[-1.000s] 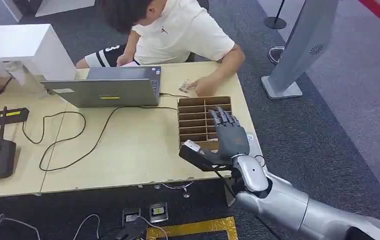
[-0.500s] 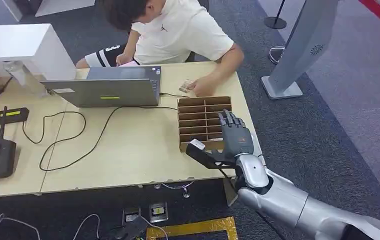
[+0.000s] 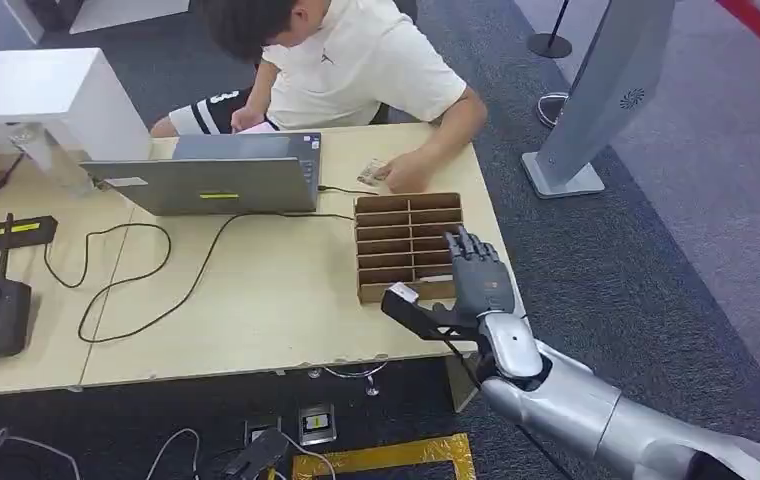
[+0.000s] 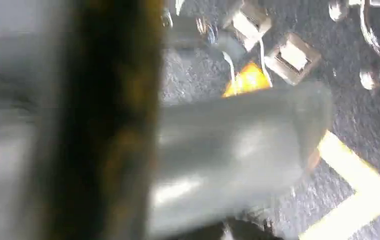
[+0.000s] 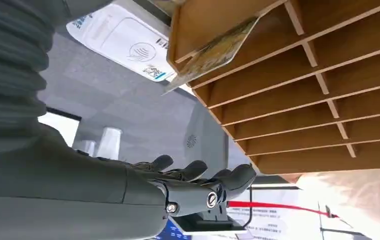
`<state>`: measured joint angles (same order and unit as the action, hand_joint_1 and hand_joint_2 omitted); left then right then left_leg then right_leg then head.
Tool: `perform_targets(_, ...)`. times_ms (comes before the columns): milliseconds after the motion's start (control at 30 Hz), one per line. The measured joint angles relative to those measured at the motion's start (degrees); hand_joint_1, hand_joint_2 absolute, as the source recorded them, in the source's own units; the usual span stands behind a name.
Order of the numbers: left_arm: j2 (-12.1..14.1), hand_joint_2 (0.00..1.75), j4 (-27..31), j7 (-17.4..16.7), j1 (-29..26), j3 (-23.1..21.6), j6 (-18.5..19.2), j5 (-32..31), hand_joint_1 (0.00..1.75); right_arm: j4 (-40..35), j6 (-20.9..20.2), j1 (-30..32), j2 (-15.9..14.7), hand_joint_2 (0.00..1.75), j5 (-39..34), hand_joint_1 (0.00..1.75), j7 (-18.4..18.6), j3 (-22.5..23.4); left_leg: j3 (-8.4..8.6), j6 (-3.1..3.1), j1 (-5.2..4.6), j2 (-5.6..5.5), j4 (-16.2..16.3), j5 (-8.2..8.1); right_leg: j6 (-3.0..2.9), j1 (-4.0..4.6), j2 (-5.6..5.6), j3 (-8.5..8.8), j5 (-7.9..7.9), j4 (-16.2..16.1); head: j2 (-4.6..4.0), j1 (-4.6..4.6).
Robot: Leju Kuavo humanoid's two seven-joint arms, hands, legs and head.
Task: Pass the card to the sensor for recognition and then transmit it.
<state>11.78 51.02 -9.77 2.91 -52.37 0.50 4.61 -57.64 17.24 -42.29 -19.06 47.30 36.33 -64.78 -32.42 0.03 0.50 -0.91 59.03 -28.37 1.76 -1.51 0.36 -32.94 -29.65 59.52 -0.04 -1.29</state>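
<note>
Now my right hand (image 3: 476,285) is over the near right corner of the light wooden table (image 3: 256,300), just beside the brown wooden box with many flat slots (image 3: 408,240). Its dark fingers (image 3: 466,250) are stretched out and apart, the thumb (image 3: 411,308) points to the side, and it holds nothing. In the right wrist view the fingers (image 5: 198,175) also lie straight and loose, close to the open slots of the box (image 5: 298,90).

One thin printed card (image 5: 213,52) sits tilted in an end slot of that box, and one corner of it sticks out past the edge. Beside the box lies the flat white sensor pad with a wave sign (image 5: 123,42).

My left hand (image 4: 238,150) shows as a blurred grey shape above the dark floor with yellow tape (image 4: 358,185); I cannot tell if it is open or closed.

A person in a white shirt (image 3: 356,60) sits at the far side of the table, with one hand (image 3: 406,175) resting on the table near the far edge of the box. A grey laptop (image 3: 216,175) stands on the table to the left of the box, and black cables (image 3: 126,270) run across the table top.
</note>
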Motion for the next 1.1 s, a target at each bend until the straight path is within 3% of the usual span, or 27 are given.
perform_targets(200, -1.9, 0.00, -0.5, 0.5, -1.5, 2.5, 0.0, -5.0, 0.00, 0.2, 0.2, 0.5, -0.3, 1.75, 0.0, 0.00, 0.0, 0.0, -0.01, 0.00, 0.00, 0.01, 0.0, 0.00, 0.00, 0.00, 0.01, 0.00, 0.00, 0.0, 0.00, 0.02)
perform_targets(500, -4.3, 0.00, -1.6, 0.7, -2.9, 4.8, 0.0, -5.7, 0.00, 0.7, 0.2, 0.7, -0.3, 1.75, 0.0, 0.00, -0.2, 0.0, -0.01, 0.00, 0.00, 0.01, 0.0, -0.01, 0.00, 0.00, 0.00, 0.00, 0.00, 0.0, 0.00, 0.04)
perform_targets(533, -4.5, 0.00, -1.7, 0.7, -3.0, 5.2, 0.0, -5.6, 0.00, 0.8, 0.1, 0.7, -0.3, 1.75, 0.0, 0.28, -0.2, 0.0, -0.01, 0.00, 0.00, 0.01, 0.0, -0.01, 0.00, 0.00, 0.00, 0.00, 0.00, 0.0, 0.00, 0.02)
perform_targets(567, -4.6, 0.00, -1.8, 0.7, -3.0, 5.3, 0.0, -5.5, 0.00, 0.8, 0.1, 0.7, -0.3, 1.75, 0.0, 1.52, -0.3, 0.0, -0.01, 0.00, 0.00, 0.00, 0.0, -0.01, 0.00, 0.00, -0.01, 0.01, 0.00, 0.0, 0.00, 0.02)
perform_targets(600, -4.7, 0.00, -1.9, 0.7, -3.0, 5.3, 0.0, -5.4, 0.00, 0.9, 0.0, 0.7, -0.2, 1.75, 0.0, 1.75, -0.5, 0.0, -0.01, 0.00, 0.00, 0.00, 0.0, -0.01, 0.00, 0.00, -0.01, 0.01, 0.00, 0.0, 0.00, 0.02)
perform_targets(767, -4.7, 0.00, -2.1, 0.7, -3.0, 5.3, 0.0, -4.6, 0.00, 1.0, -2.8, 0.7, -0.2, 1.75, -0.3, 1.75, -1.3, -0.1, -0.02, 0.00, 0.00, 0.00, 0.0, -0.01, 0.00, 0.00, -0.01, 0.02, 0.00, 0.0, 0.00, 0.02)
perform_targets(1033, -4.8, 0.00, -2.4, 0.7, -3.1, 5.3, 0.0, -3.3, 0.00, 1.2, -4.0, 0.6, 0.5, 1.75, -0.7, 1.75, -1.7, -0.1, -0.02, 0.00, 0.00, 0.00, 0.0, -0.01, 0.00, 0.00, -0.03, 0.01, 0.00, 0.0, 0.00, 0.02)
perform_targets(1100, -4.1, 0.00, -2.4, -1.9, -2.1, 4.7, 0.0, 0.8, 0.00, 1.4, -3.9, 0.2, 0.9, 1.75, -1.2, 1.75, -2.1, -0.1, -0.04, 0.00, 0.00, -0.03, 0.0, 0.00, 0.00, 0.00, -0.08, 0.00, 0.00, 0.0, 0.00, 0.04)
